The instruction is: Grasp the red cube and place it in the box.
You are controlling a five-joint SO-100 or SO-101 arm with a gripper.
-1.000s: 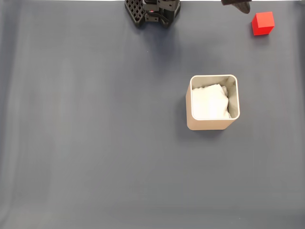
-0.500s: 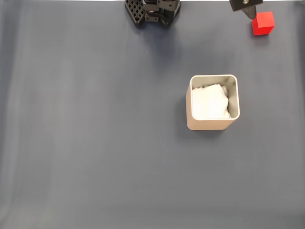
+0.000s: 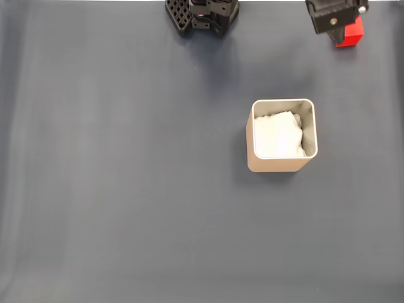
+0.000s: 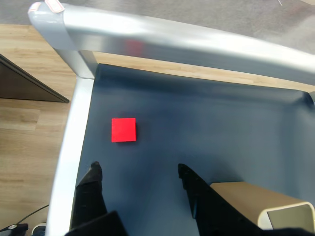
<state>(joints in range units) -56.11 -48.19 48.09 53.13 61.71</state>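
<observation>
In the fixed view, the red cube [image 3: 353, 35] sat well up and to the right of the box [image 3: 281, 135], partly covered by the arm's head.

In the wrist view, the gripper [image 4: 140, 174] hung with its fingers spread apart, empty, the cube lying just beyond the tips and toward the left finger [image 4: 92, 179], the box at lower right. Off-centre like that, a descent could land a finger on the cube and shove it against the metal rail [image 4: 74, 147].
</observation>
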